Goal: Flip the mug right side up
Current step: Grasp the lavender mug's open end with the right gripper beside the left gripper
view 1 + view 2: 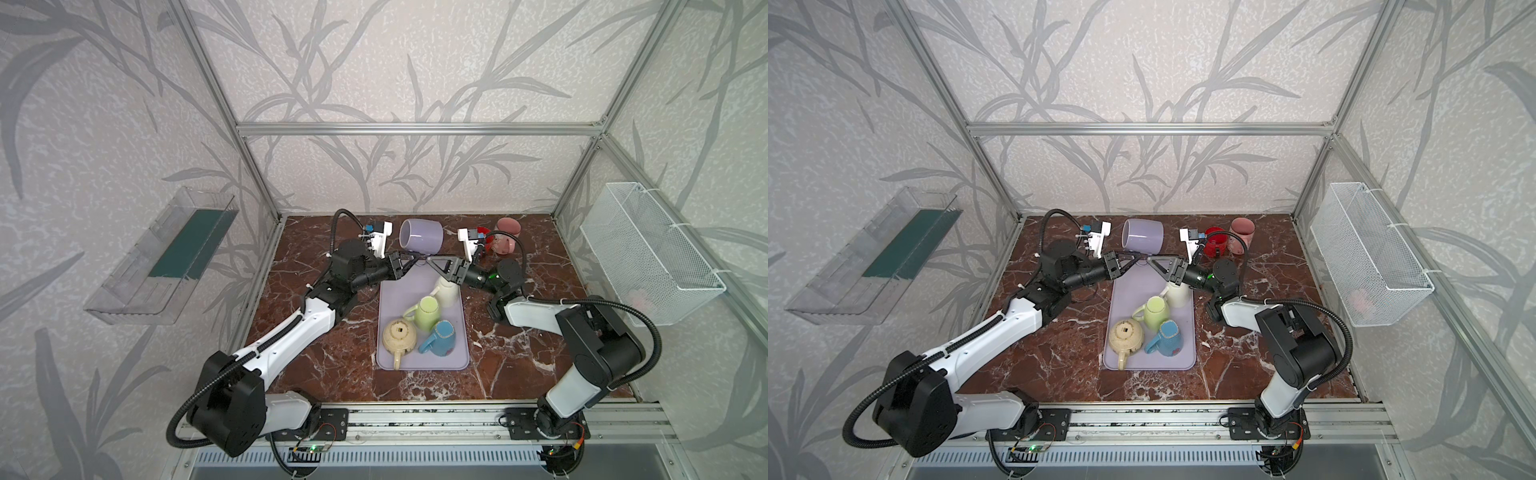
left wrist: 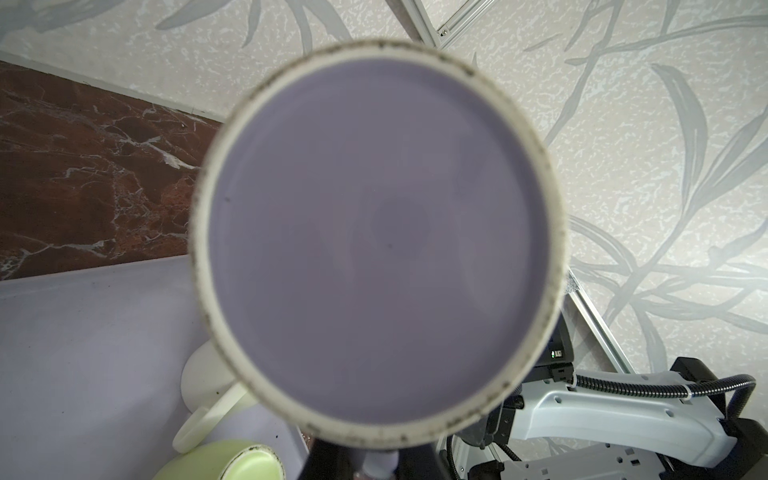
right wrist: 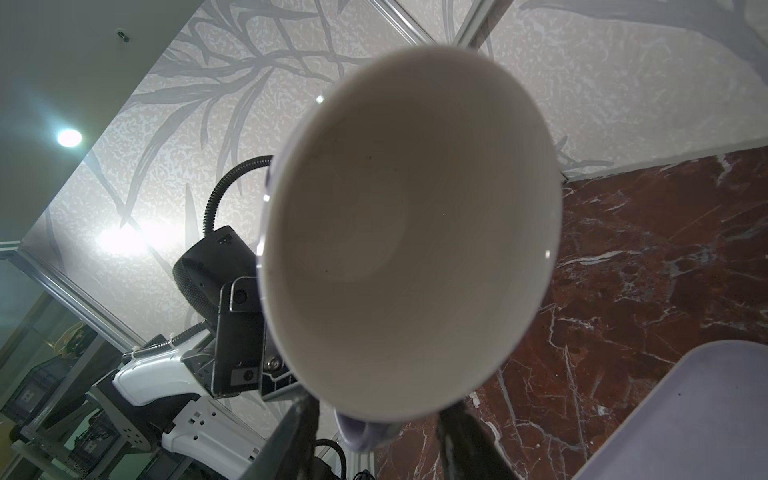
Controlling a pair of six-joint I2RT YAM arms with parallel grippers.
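Lavender mug hangs sideways mid-air, mouth facing right hand, part-open astride the handle that left hand pinches shut.

Lilac mug (white inside), lilac tray, red-brown white-veined tabletop

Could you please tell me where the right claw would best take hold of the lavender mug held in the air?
Probably the handle, coming from the mouth side. The lavender mug lies sideways, mouth toward the right claw, handle hanging below. The left claw grips that handle from the base side, and the body looks too wide.
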